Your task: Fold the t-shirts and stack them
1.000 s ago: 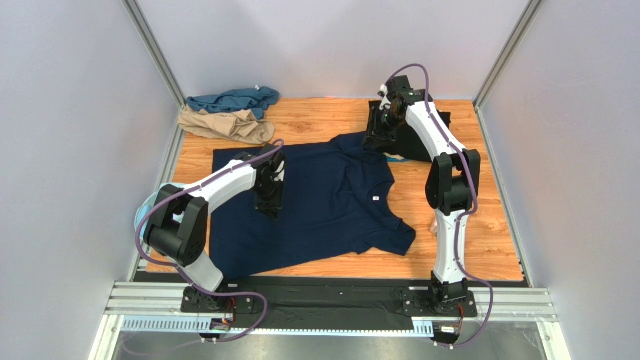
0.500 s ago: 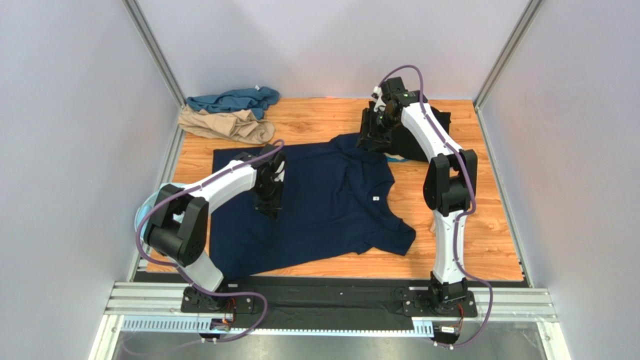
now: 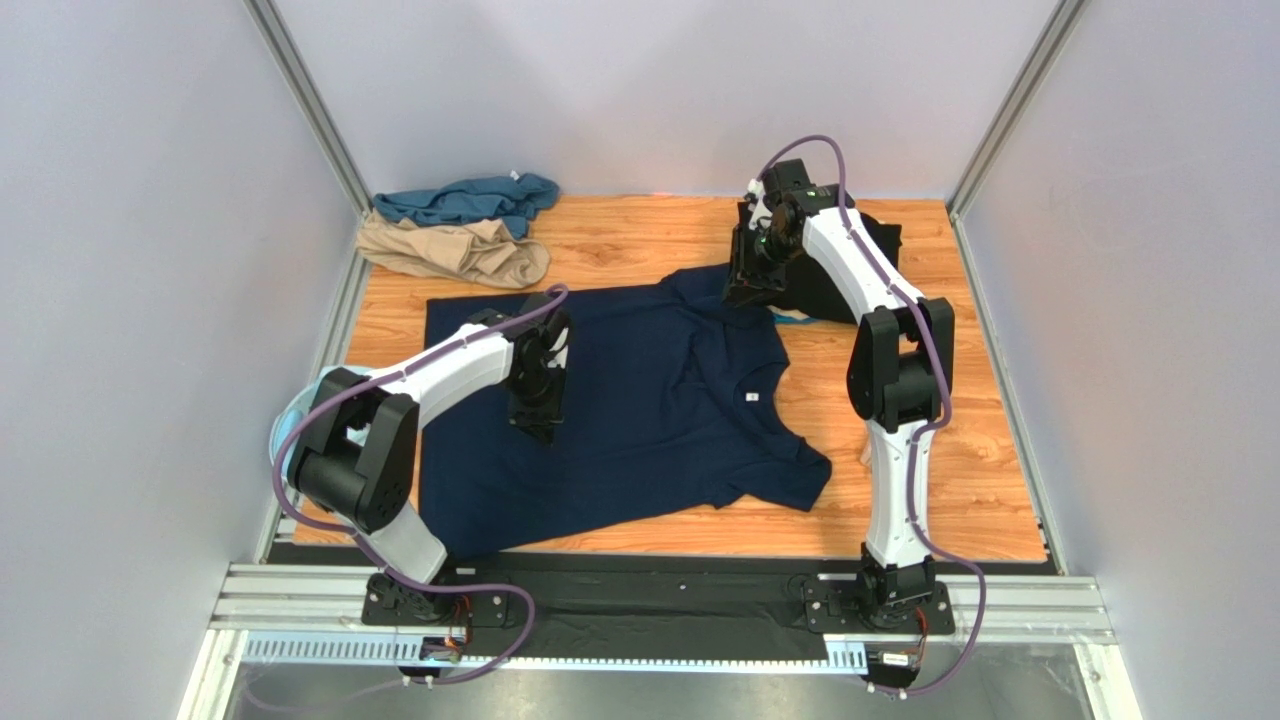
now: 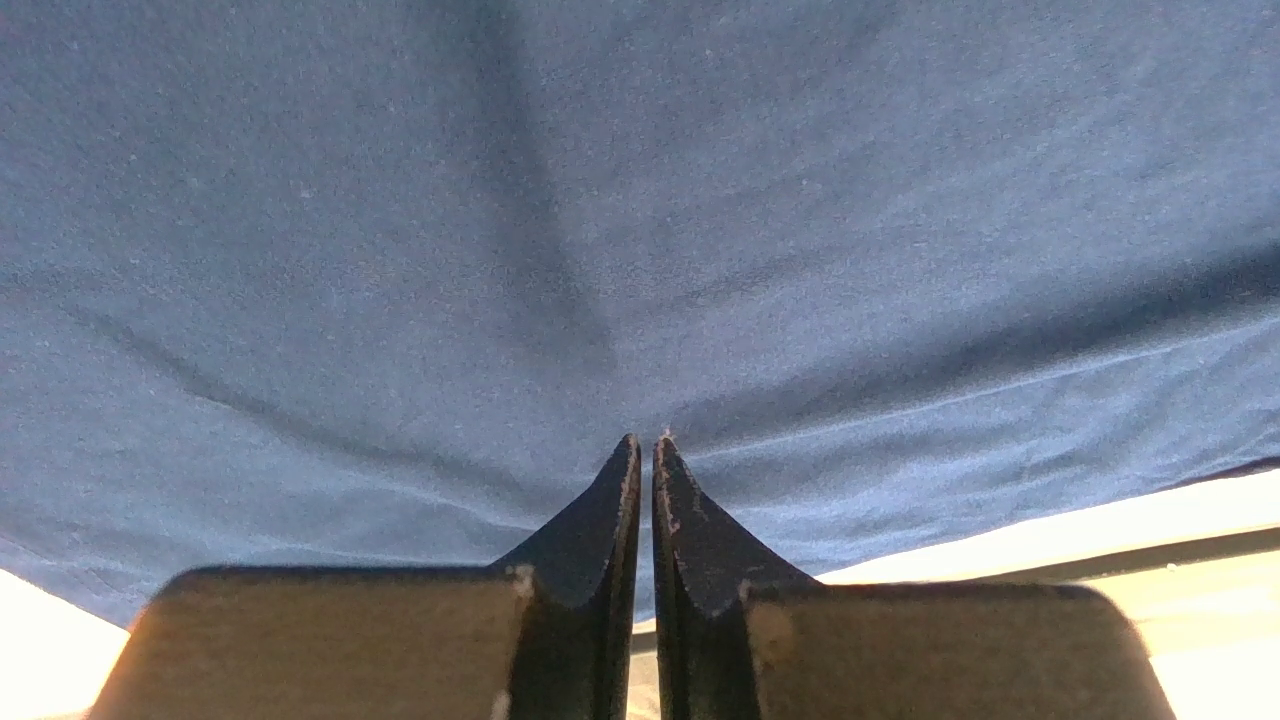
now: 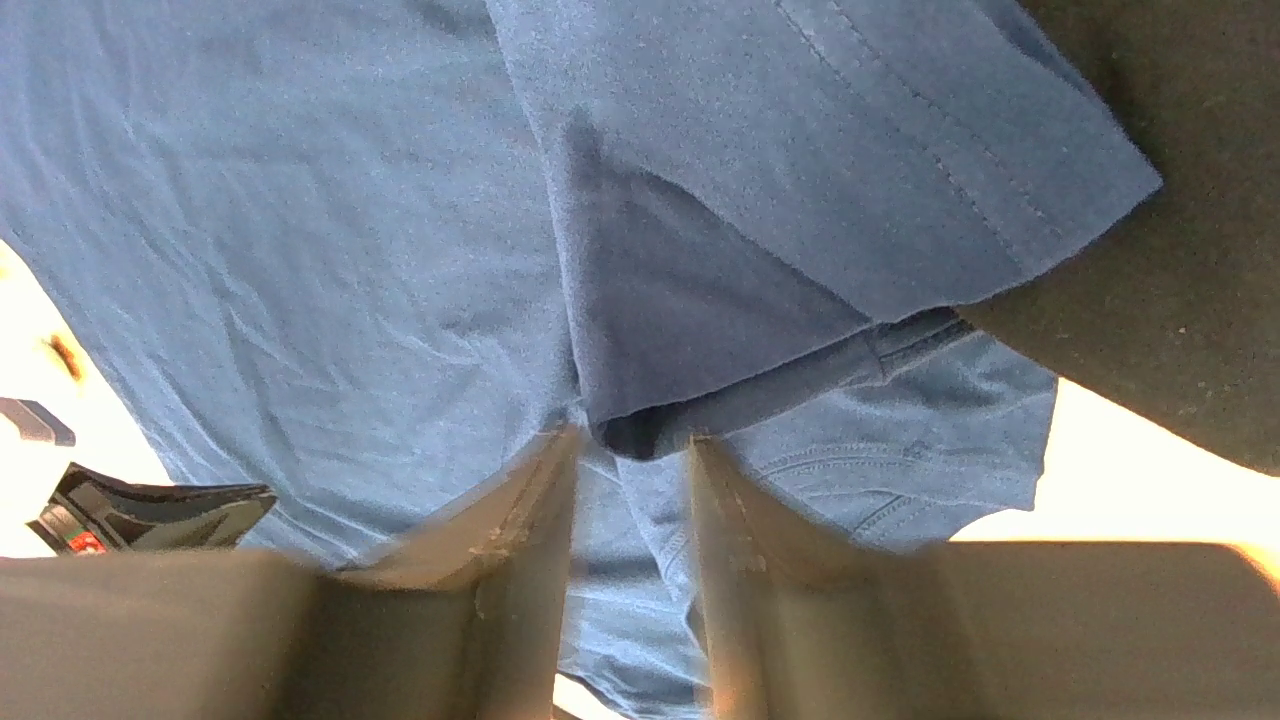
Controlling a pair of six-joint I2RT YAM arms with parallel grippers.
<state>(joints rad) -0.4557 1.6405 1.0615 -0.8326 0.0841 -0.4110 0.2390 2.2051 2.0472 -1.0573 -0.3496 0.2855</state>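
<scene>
Navy t-shirt [image 3: 646, 405] lies spread on your bench [image 3: 932, 435]; left fingers [image 4: 646, 473] hover shut over its body, holding nothing, while right fingers [image 5: 559, 480], parted, straddle the folded sleeve [image 5: 781, 225].

A plain dark navy t-shirt [image 3: 646, 405] spreads beneath the black left gripper [image 4: 646, 450], on a warm honey-toned wood-grain table [image 3: 962, 450]. Beyond the black right gripper [image 5: 631, 450] lies a black t-shirt [image 3: 842, 278]; far left, a teal t-shirt [image 3: 466, 200] and a tan one [image 3: 451, 251].
</scene>
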